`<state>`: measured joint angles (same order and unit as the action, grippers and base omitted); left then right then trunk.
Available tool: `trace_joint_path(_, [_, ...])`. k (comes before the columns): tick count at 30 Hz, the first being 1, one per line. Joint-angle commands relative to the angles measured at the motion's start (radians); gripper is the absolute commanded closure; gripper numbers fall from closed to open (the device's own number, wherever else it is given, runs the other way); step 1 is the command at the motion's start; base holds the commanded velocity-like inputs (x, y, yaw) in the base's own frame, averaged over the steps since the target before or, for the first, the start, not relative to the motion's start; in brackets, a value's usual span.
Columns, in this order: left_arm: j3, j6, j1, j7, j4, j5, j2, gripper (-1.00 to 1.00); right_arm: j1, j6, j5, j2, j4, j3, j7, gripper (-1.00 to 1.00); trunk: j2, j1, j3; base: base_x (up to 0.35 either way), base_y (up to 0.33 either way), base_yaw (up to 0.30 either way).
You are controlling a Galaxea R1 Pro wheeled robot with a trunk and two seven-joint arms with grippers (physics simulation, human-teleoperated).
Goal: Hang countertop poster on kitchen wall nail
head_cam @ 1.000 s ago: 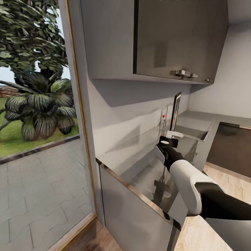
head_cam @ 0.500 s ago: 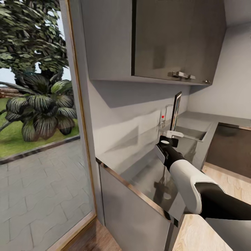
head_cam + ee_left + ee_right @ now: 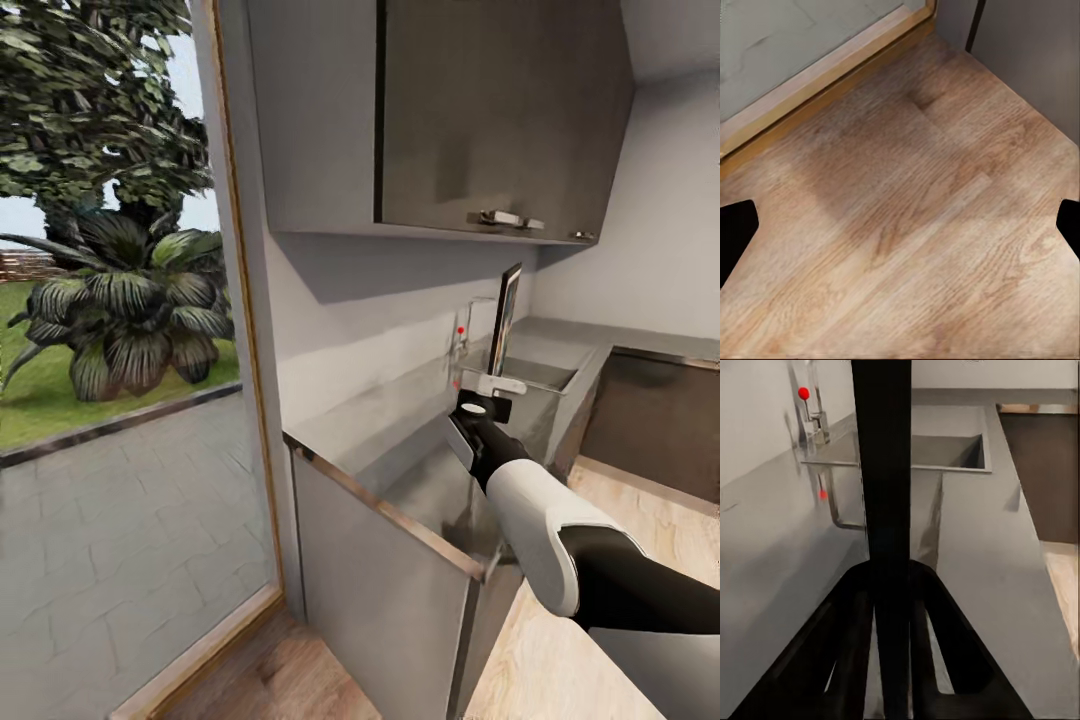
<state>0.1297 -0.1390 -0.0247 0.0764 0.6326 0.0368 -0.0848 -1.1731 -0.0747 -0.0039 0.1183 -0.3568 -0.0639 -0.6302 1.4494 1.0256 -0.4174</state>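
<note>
My right gripper point(image 3: 489, 384) is closed on the poster point(image 3: 505, 318), holding it upright and edge-on above the kitchen countertop point(image 3: 400, 440), near the sink point(image 3: 945, 450). My left fingers point(image 3: 735, 229) stand wide apart over the wooden floor point(image 3: 915, 225), holding nothing.

A leafy tree point(image 3: 90, 110) and a broad-leaved plant point(image 3: 130, 320) are standing outside beyond a large glass door point(image 3: 120, 480) with a wooden frame, grey paving lying before them. A dark wall cabinet point(image 3: 500, 110) with a metal handle point(image 3: 505, 219) is hanging overhead. A sink point(image 3: 945, 450) is sitting in the far corner, a tap point(image 3: 814, 416) with a red knob rising beside it. Pale wooden floor point(image 3: 915, 240) is spreading below.
</note>
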Motion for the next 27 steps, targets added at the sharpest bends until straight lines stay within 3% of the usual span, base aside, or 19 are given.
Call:
trace_joint_path(1, [0.004,-0.001,0.000,0.008,0.001,0.004,0.000,-1.00,0.001,-0.005,-0.002,0.001,-0.012,-0.003,-0.001,1.00,0.001,-0.001,-0.001,-0.333,0.000,0.000])
trace_joint_path(8, [0.004,-0.001,0.000,0.008,0.001,0.004,0.001,-1.00,0.005,-0.005,-0.002,0.001,-0.037,-0.003,-0.003,1.00,0.001,-0.001,-0.001,-0.333,0.000,0.000])
trace_joint_path(12, [0.004,-0.001,0.000,0.008,0.001,0.004,0.001,-1.00,0.026,-0.008,-0.002,0.003,-0.112,-0.001,-0.005,1.00,0.001,-0.001,-0.001,-0.333,0.000,0.000])
trace_joint_path(16, [0.004,-0.001,0.000,0.008,0.001,0.004,0.001,-1.00,0.116,-0.033,-0.003,0.006,-0.278,0.009,-0.001,1.00,0.001,-0.001,-0.001,-0.281,0.000,0.000])
trace_joint_path(18, [0.004,-0.001,0.000,0.008,0.000,0.004,0.001,-1.00,0.186,-0.090,-0.005,0.006,-0.404,0.049,0.018,1.00,0.001,-0.001,-0.001,-0.104,0.000,0.000])
trace_joint_path(20, [0.004,-0.001,0.000,0.008,0.000,0.004,0.001,-1.00,0.229,-0.128,-0.007,0.005,-0.484,0.068,0.025,1.00,0.001,-0.001,-0.001,-0.053,0.000,0.000])
trace_joint_path(22, [0.004,-0.001,0.000,0.008,0.000,0.004,0.000,-1.00,0.310,-0.208,-0.009,0.005,-0.636,0.089,0.034,1.00,0.001,-0.001,-0.001,-0.027,0.000,0.000])
trace_joint_path(27, [0.004,-0.001,0.000,0.008,-0.001,0.004,0.001,-1.00,0.426,-0.291,-0.011,0.003,-0.859,0.101,0.074,1.00,0.001,-0.001,-0.001,-0.010,0.000,0.000])
